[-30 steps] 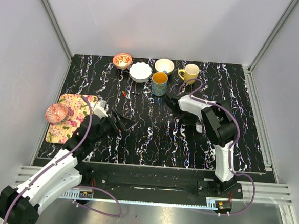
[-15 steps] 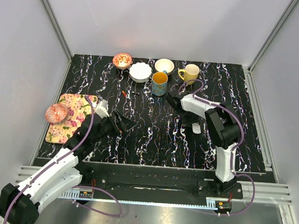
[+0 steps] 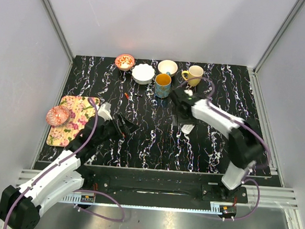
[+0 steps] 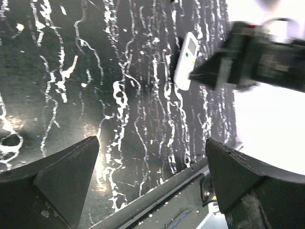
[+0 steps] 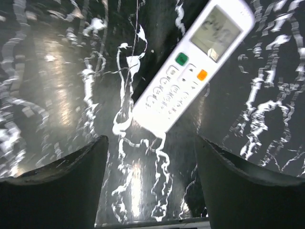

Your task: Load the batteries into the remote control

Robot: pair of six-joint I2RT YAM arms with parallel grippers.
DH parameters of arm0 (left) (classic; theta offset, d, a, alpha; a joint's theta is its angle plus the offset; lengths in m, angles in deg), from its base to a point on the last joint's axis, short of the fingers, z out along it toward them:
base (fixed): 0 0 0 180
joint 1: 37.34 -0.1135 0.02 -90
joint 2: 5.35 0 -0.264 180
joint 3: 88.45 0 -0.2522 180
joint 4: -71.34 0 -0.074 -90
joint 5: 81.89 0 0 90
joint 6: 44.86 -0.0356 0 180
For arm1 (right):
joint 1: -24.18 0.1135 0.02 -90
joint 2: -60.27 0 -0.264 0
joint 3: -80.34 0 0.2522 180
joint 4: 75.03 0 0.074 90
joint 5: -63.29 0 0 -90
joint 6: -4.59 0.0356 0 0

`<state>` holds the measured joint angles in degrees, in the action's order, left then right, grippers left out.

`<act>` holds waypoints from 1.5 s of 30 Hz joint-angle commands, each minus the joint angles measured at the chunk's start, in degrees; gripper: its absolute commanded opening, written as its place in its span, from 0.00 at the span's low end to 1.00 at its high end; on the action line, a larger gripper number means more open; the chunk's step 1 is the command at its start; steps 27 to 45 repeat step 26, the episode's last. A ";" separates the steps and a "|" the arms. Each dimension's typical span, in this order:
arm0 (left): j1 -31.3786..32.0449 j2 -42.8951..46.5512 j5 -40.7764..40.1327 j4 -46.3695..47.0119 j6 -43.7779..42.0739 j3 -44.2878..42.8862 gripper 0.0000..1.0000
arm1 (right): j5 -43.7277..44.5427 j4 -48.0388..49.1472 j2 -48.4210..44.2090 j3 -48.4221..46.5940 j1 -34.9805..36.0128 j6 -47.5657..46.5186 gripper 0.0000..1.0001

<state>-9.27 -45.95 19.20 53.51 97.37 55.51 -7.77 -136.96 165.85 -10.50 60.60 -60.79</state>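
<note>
Remote control (image 5: 190, 71) lay buttons-up on the desk (image 5: 57, 71) just ahead of the spread, empty right hand (image 5: 152, 143), battery slot presumably facing down, so not loadable yet; left hand (image 4: 151, 143) hung wide open, empty.

Our white-shelled arms (image 3: 59, 171) have black joints (image 3: 243, 146) and purple cables (image 3: 92, 123); left hand (image 4: 151, 143) and right hand (image 5: 151, 140) are dark wedges.

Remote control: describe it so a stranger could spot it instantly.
On the black white-veined table, look from the blue mug toward the near edge and slightly right. The slim white plastic remote control lies flat there: the only long white bar, with a screen and one green and one orange button.
</note>
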 commanded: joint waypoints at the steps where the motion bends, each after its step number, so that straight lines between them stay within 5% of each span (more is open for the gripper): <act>1: -0.04 -0.79 -6.42 -6.71 -4.23 -4.52 0.99 | -1.37 5.44 -21.77 3.68 0.05 2.19 0.81; 7: -0.04 -4.05 -10.39 -11.04 -4.86 -8.04 0.99 | 2.86 9.74 -37.51 17.18 0.05 1.92 0.85; 11: -0.04 -4.66 -13.63 -12.53 -4.50 -10.05 0.99 | 0.58 23.70 -52.46 32.93 0.05 0.34 0.86; 13: -0.13 -5.63 -18.63 -17.16 -4.76 -11.90 0.99 | -1.35 32.49 -60.53 41.25 0.14 1.65 0.99; 16: -0.21 -7.82 -24.97 -22.71 -5.82 -17.16 0.99 | -1.63 37.09 -65.66 45.43 0.05 3.50 1.00; 45: -2.67 -8.53 -21.38 -17.10 -9.42 -18.32 0.99 | -5.32 35.07 -59.44 41.58 0.14 7.10 1.00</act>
